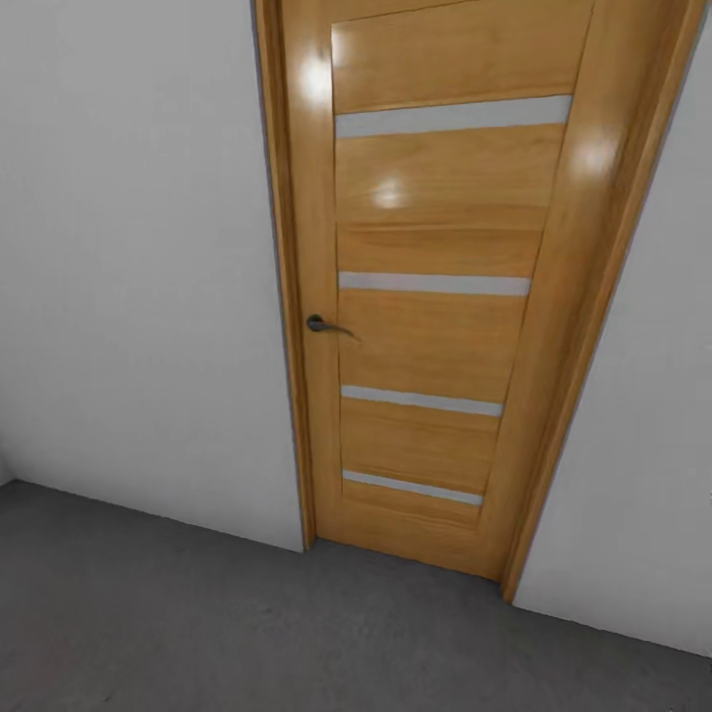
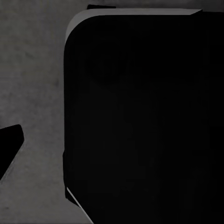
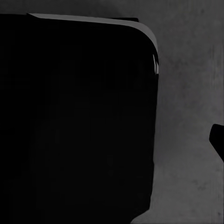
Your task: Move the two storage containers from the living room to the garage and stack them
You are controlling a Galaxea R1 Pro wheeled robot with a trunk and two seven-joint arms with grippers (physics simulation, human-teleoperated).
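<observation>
I face a shut wooden door (image 1: 435, 297) with several pale glass strips and a dark lever handle (image 1: 321, 324), set in a plain pale grey wall (image 1: 129, 247). Below it lies the dark grey, rough floor (image 1: 198, 613). The two storage containers are out of view. In the left wrist view a large black rounded body of the robot (image 2: 140, 121) hangs over the grey floor (image 2: 32, 84). The right wrist view has the same black body (image 3: 74, 121) over the floor (image 3: 186, 93).
The wall continues to the right of the door frame (image 1: 643, 396). A wall corner shows at the far left (image 1: 5, 465). A small black wedge juts in at the edge of each wrist view (image 2: 9, 144) (image 3: 218, 140).
</observation>
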